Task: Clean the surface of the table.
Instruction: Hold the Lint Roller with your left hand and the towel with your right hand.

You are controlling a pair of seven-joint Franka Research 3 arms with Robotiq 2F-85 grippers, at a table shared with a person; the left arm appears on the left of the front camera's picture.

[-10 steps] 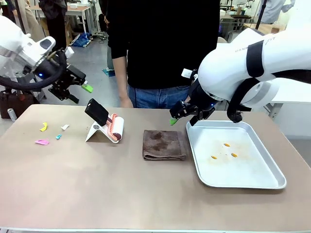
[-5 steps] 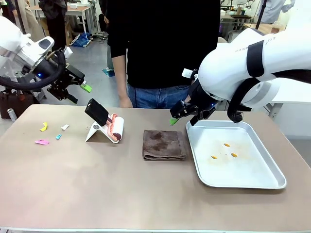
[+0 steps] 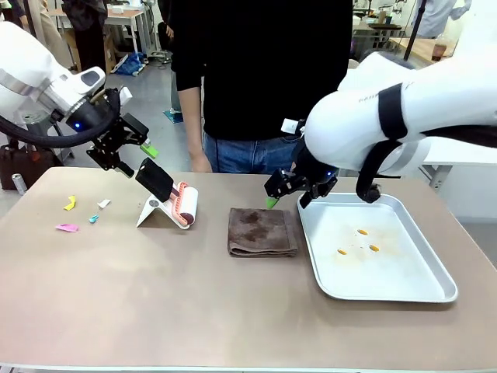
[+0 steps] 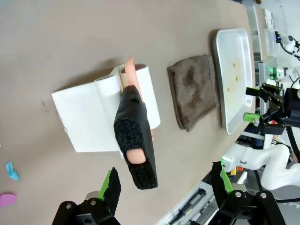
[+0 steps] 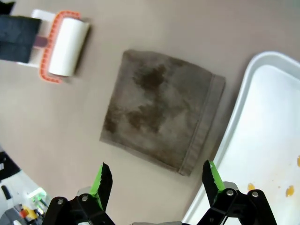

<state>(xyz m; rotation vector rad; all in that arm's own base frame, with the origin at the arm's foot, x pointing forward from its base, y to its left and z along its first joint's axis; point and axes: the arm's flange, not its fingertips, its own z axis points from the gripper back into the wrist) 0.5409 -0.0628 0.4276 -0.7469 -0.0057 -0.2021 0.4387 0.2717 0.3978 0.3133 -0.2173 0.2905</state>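
My left gripper (image 3: 133, 158) hung wide open with nothing in it, its jaws straddling the black handle of the lint roller (image 4: 136, 140) just below. I judged that line-up was meant for a grasp. The white stand (image 4: 86, 119) props the handle up off the table (image 3: 194, 311), so my fingers could close on it cleanly. Out to that gripper's far side lay paper scraps (image 3: 70, 203), probably the roller's job.

My right gripper (image 5: 157, 180) was also spread wide and empty, poised over the folded brown cloth (image 5: 159, 110), which lay flat and stained straight beneath it. Just beside the cloth sat the metal tray (image 5: 262, 140), holding orange crumbs (image 3: 363, 231). The table stretched under both grippers.

I could read no labels. The print on my right arm's casing was too small to make out.
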